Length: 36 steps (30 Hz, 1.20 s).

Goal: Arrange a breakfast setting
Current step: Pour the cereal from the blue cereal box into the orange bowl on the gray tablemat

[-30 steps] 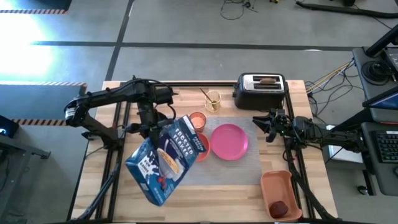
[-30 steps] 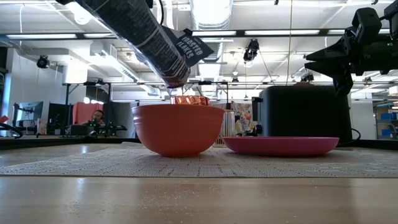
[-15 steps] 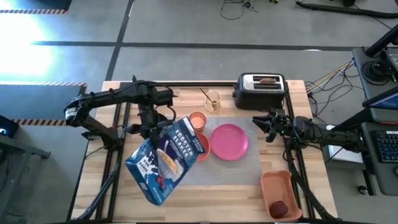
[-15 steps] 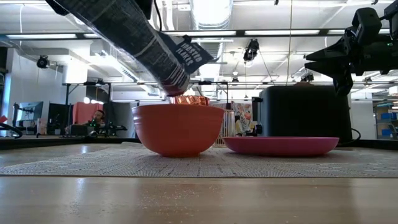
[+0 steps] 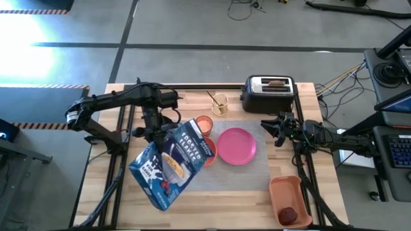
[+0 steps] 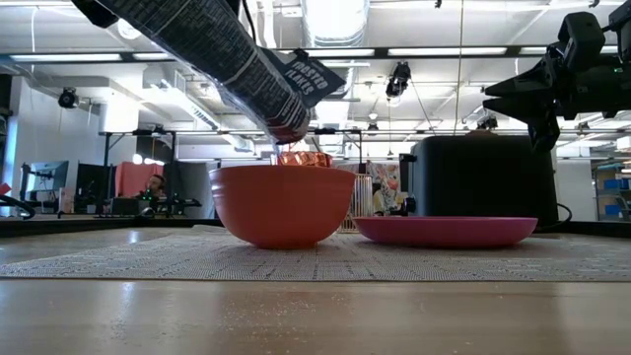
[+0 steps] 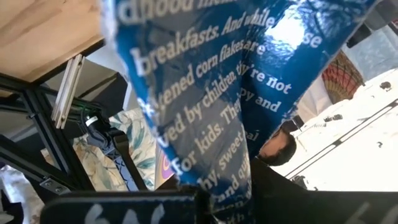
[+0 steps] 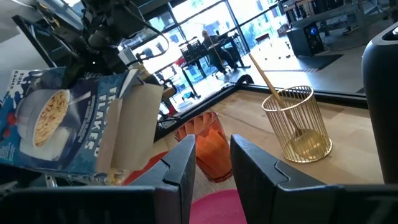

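At frame centre-left, the left gripper [image 5: 153,133] clenches a tilted cereal box [image 5: 172,163] over the bowl [image 6: 282,204] (light, crushable card, best held mid-body); the right gripper [image 5: 277,131] hovers open at right.

One camera hangs over me, looking down at a slant on the whole counter [image 5: 128,192]. Another sits at counter height, close to the bowl [image 6: 283,202] and plate [image 6: 446,230], facing level into the room — both also lie under the overhead view. My left wrist camera is pressed against the cereal box [image 7: 211,93]; my right one sees that box [image 8: 68,124] from across the counter.
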### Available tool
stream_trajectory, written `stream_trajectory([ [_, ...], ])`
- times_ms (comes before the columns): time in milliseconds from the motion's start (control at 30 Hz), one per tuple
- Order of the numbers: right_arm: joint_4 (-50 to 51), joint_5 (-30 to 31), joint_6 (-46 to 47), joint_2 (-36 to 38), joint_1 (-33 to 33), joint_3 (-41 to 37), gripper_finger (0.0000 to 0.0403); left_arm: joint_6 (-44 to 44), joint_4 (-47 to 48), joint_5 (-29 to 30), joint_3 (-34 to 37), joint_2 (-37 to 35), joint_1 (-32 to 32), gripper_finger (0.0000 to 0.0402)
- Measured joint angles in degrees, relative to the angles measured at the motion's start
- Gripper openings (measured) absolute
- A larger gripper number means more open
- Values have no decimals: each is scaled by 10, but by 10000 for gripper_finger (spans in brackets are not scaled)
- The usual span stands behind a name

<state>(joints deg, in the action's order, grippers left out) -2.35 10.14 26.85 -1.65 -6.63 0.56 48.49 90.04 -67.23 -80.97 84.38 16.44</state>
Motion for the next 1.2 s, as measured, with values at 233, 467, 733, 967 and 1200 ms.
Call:
stream_trajectory([
  [233, 0, 0, 0, 0, 0, 0, 91, 6, 0, 13, 1, 0, 9, 14],
  [467, 0, 0, 0, 0, 0, 0, 91, 5, 0, 37, 2, -5, 23, 14],
  [733, 0, 0, 0, 0, 0, 0, 91, 15, 2, 59, 9, -14, 35, 14],
  [967, 0, 0, 0, 0, 0, 0, 91, 28, 2, 58, 11, -17, 37, 14],
  [1200, 0, 0, 0, 0, 0, 0, 91, 33, 1, 50, 14, -19, 40, 14],
])
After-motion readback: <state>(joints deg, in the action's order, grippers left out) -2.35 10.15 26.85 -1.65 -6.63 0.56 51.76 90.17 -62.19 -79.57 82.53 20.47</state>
